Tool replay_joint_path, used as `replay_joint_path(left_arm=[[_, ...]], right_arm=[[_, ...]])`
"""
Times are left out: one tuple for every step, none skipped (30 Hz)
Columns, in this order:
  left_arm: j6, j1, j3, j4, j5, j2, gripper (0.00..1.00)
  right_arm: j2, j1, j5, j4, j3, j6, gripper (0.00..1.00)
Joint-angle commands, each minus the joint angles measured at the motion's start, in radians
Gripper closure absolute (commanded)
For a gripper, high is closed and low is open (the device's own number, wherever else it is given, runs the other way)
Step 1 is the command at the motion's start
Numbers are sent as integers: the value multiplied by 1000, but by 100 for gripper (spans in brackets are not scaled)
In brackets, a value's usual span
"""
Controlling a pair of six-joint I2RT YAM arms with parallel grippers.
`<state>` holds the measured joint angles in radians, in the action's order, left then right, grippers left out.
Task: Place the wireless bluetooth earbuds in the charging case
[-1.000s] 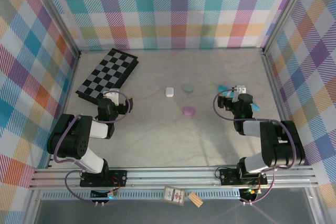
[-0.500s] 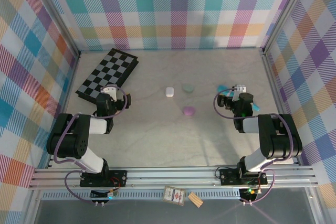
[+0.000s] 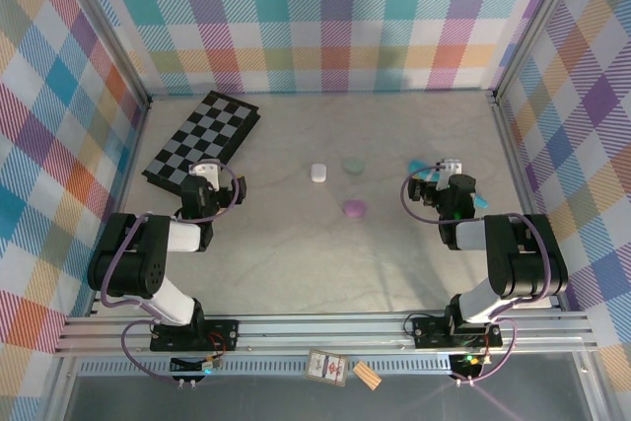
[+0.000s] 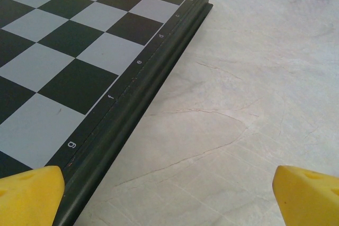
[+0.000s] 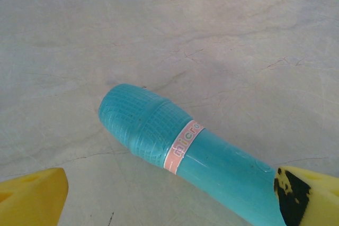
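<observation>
Your left gripper (image 4: 169,197) gapes fully, empty, by the black-and-grey chessboard (image 4: 79,51) | right gripper (image 5: 169,199) wide, empty, turquoise plastic stick (image 5: 175,141) beside its fingers (image 5: 312,189) | out on the bench (image 3: 296,253): purple round case (image 3: 354,209), white squarish case (image 3: 317,174), pale green round case (image 3: 352,165); earbuds too small to tell.

Table top (image 4: 254,78): pale stone-look sheet, matt, finely veined.
Chessboard (image 4: 69,51), upper left: smooth matt squares, dark semi-gloss rim.
Turquoise stick (image 5: 212,165): plastic; gridded rough cap, glossy barrel, pink paper band.
Walls (image 3: 335,7): plaid cloth, matt.
</observation>
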<state>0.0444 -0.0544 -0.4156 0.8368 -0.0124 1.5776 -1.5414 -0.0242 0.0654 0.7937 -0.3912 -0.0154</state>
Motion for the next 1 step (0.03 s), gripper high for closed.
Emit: replay_joint_path(left_arm=[[-9,9,-6,5,4,4,0]], right_arm=[[6,8,-20,53,-11,-4,1]])
